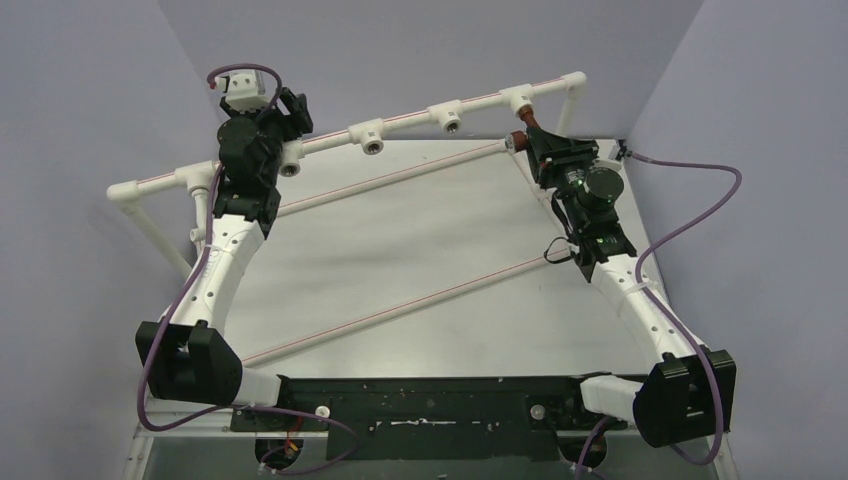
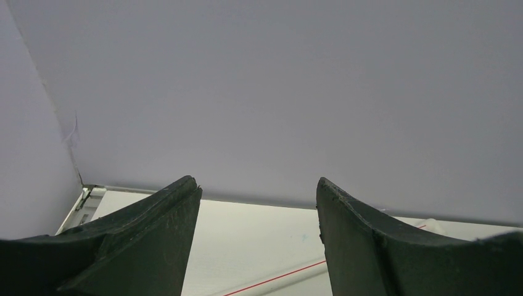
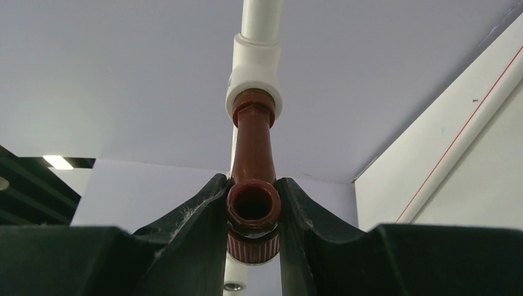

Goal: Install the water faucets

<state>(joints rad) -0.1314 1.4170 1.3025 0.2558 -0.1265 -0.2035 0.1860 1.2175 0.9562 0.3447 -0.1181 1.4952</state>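
A dark reddish-brown water faucet (image 3: 253, 145) sits between the fingers of my right gripper (image 3: 253, 180), which is shut on its body. The faucet's far end meets a white tee socket (image 3: 254, 68) of the pipe frame, and its open spout faces the camera. From above, the right gripper (image 1: 533, 140) and the water faucet (image 1: 519, 139) are at the back right, just under the rightmost tee socket (image 1: 518, 98). My left gripper (image 1: 293, 108) is at the back left by the rail. Its jaws (image 2: 258, 182) stand open with nothing between them.
The white pipe frame's back rail (image 1: 405, 118) carries further tee sockets (image 1: 372, 138) (image 1: 447, 117) (image 1: 290, 160). Two long red-striped pipes (image 1: 400, 175) (image 1: 400, 310) cross the table. Purple-grey walls enclose three sides. Purple cables (image 1: 700, 220) loop beside both arms.
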